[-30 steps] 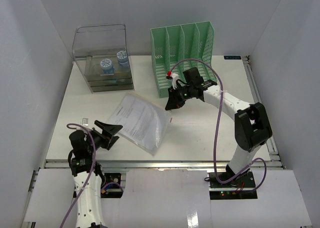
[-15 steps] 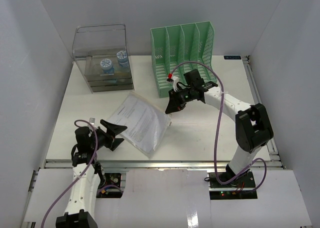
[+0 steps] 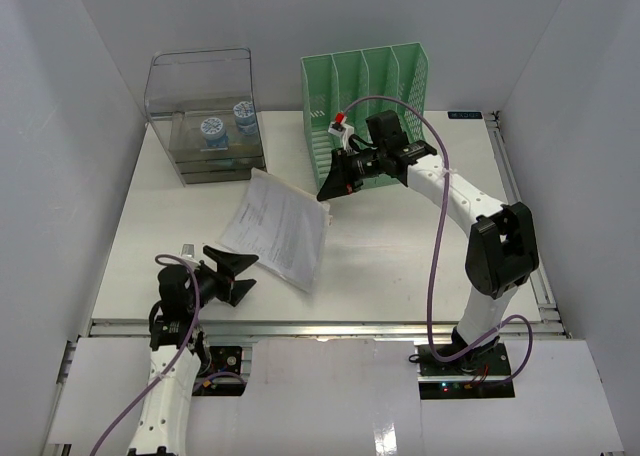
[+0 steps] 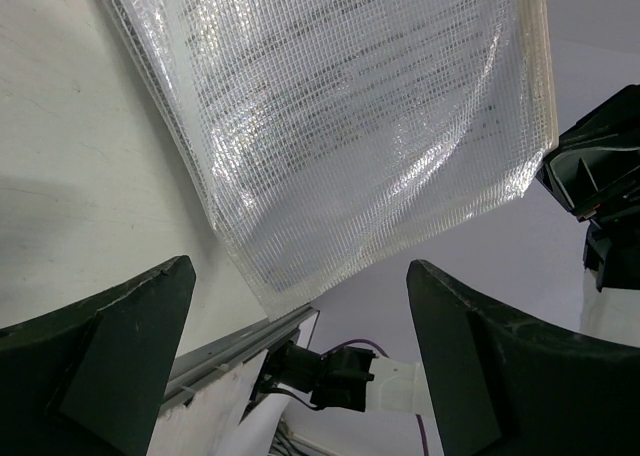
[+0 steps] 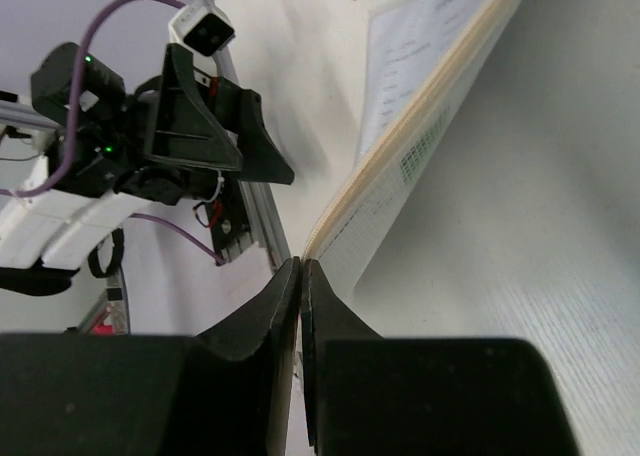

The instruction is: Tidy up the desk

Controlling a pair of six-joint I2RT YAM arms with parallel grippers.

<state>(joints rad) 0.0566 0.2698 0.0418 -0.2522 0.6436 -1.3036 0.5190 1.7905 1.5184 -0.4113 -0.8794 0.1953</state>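
A clear mesh document pouch (image 3: pixel 275 226) full of printed sheets rests with its left edge on the white desk (image 3: pixel 410 261), its right corner raised. My right gripper (image 3: pixel 326 190) is shut on that raised corner, in front of the green file rack. In the right wrist view the jaws (image 5: pixel 301 266) are pinched together on the pouch's edge (image 5: pixel 430 96). My left gripper (image 3: pixel 246 277) is open and empty, just short of the pouch's near corner. The left wrist view shows its fingers (image 4: pixel 130 326) spread wide below the pouch (image 4: pixel 350 126), apart from it.
A green slotted file rack (image 3: pixel 365 96) stands at the back centre. A clear plastic drawer box (image 3: pixel 205 116) holding blue-and-white rolls stands at the back left. A metal rail (image 3: pixel 320 324) runs along the near edge. White walls close in the sides.
My right gripper has lifted the pouch's corner up and back toward the rack, tilting the pouch. My left gripper has moved a little right toward the pouch, still open.
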